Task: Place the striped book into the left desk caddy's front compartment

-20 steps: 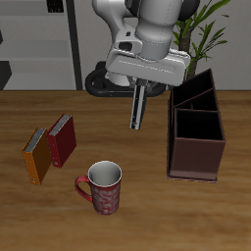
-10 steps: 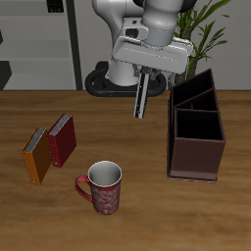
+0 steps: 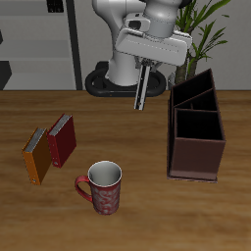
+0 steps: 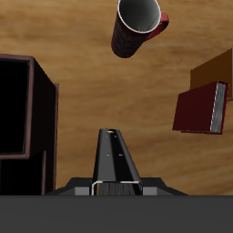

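Above the table, fingers (image 3: pixel 145 67) grip the striped book (image 3: pixel 142 88) beside the left desk caddy (image 3: pixel 196 132).

Wood-grain table (image 3: pixel 137 211), glossy patterned mug (image 3: pixel 102 186), matt dark left desk caddy (image 3: pixel 196 147)

Arm: raised above table, wrist pointing down | Gripper (image 3: pixel 143 71): fingers clamped on thin upright object hanging toward 6 o'clock

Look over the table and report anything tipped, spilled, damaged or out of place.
Nothing stands out. The mug is upright with no spill, the red book and orange book sit together, the caddy looks intact, and the striped book hangs edge-down in the gripper above the table.
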Controlling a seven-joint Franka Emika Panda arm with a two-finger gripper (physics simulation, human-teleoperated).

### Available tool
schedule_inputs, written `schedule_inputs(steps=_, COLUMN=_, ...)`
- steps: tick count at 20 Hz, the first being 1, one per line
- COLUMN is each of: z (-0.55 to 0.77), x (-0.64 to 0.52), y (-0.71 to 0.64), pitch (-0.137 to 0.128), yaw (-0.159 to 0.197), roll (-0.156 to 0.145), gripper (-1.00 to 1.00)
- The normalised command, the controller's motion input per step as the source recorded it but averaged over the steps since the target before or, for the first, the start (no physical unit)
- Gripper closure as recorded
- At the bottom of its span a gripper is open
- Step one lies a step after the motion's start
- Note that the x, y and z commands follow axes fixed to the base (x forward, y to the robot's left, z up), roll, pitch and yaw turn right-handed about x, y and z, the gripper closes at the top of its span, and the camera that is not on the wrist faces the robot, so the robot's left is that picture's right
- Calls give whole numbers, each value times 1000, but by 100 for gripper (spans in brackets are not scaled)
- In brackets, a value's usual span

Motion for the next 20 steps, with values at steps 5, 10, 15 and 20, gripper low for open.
schedule_inputs(steps=5, z=-29, x=-175, y=-62, pitch=-21, yaw=3, roll=-16, gripper=100)
schedule_inputs(steps=10, z=-102, x=-198, y=135, pitch=6, yaw=15, roll=28, gripper=100)
schedule_inputs(steps=15, z=4, x=-262, y=244, pitch=-28, yaw=25, roll=41, gripper=100)
schedule_inputs(steps=20, z=5, x=-120, y=260, pitch=-3, yaw=29, roll=75, gripper=100)
